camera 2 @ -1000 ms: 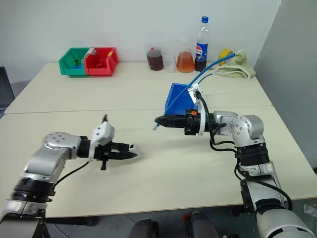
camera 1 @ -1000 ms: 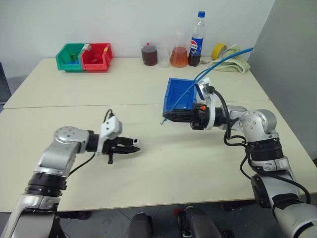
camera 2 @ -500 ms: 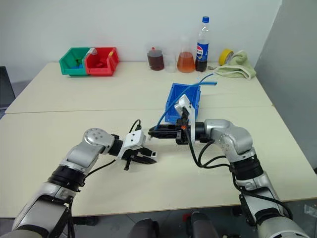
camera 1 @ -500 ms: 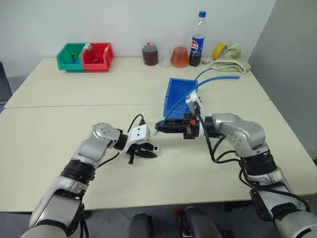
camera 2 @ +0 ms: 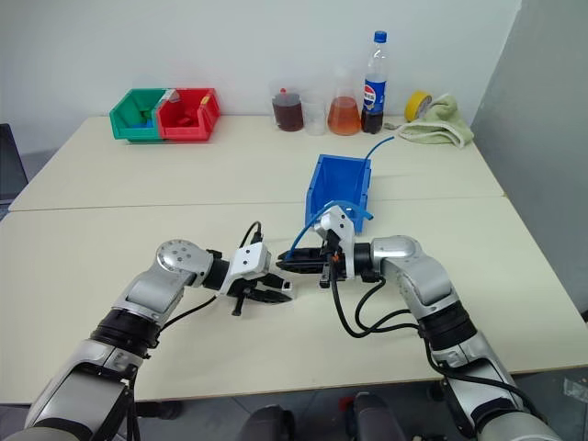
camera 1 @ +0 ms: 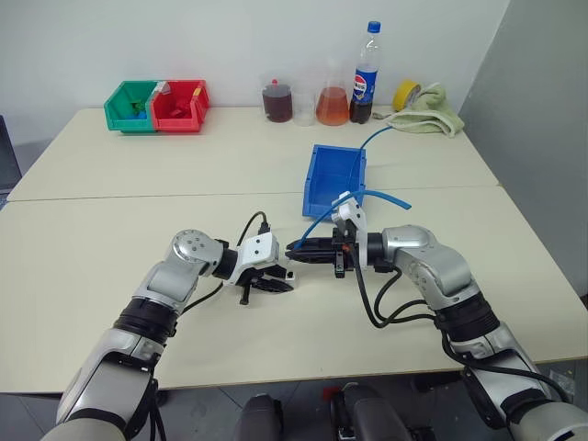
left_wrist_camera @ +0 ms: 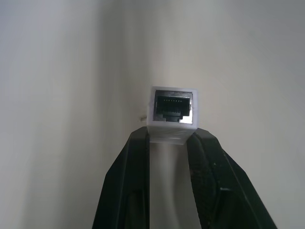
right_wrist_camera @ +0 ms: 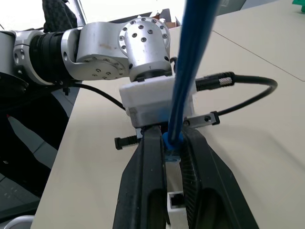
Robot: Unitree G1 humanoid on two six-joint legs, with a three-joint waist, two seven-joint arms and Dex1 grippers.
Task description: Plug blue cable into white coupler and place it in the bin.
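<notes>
The white coupler (left_wrist_camera: 173,114) is pinched between the left gripper (camera 1: 281,279) jaws, socket outward. The blue cable (right_wrist_camera: 190,71) is clamped near its plug by the right gripper (camera 1: 296,248), just at 1 o'clock of the left. The bin (camera 1: 333,179) is seen at 12 o'clock on the table (camera 1: 110,239).

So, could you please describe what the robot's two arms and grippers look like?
Both arms are silver-grey metal with black joint bands and round shoulder caps dotted with screws. Each wrist carries a white block, with thick black cables looping alongside. The left gripper and right gripper each have two tapered black fingers.
</notes>
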